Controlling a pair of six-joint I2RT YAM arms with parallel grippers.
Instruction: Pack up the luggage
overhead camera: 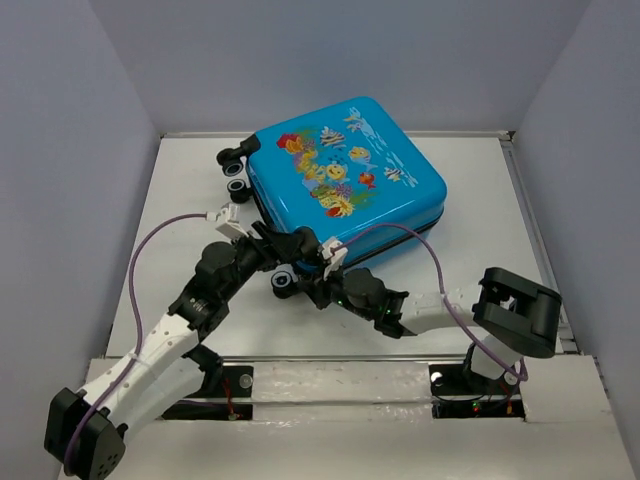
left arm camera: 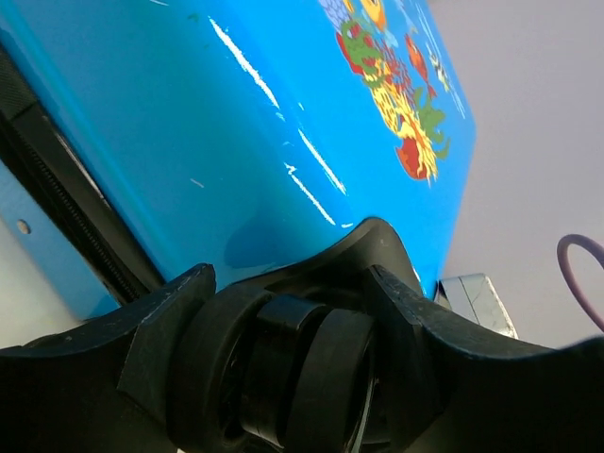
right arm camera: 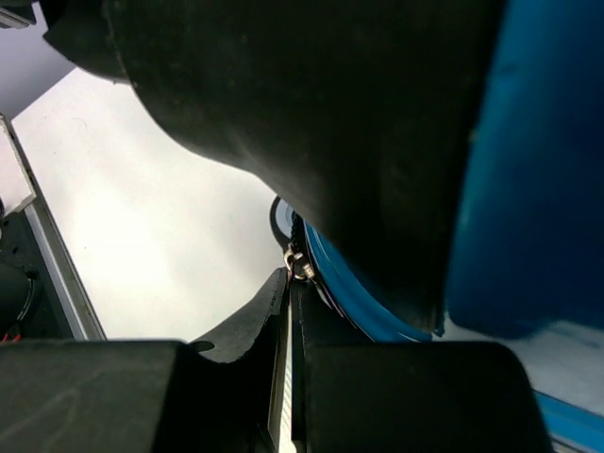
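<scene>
Our closed luggage (overhead camera: pixel 350 170) lies flat on the table (overhead camera: pixel 180 200); our left gripper (overhead camera: pixel 298 245) clasps a corner wheel (left arm camera: pixel 302 377), likely steadying it, while our right gripper (overhead camera: pixel 322 272) meets the zip pull (right arm camera: pixel 297 266), grasp unclear.

in my top view the left gripper (overhead camera: pixel 303 245) and right gripper (overhead camera: pixel 320 277) crowd the near corner of the luggage (overhead camera: pixel 345 170), so i can't read either jaw gap. a dark blurred mass fills most of my right wrist view, and my left wrist view crops the luggage at top and left.
</scene>
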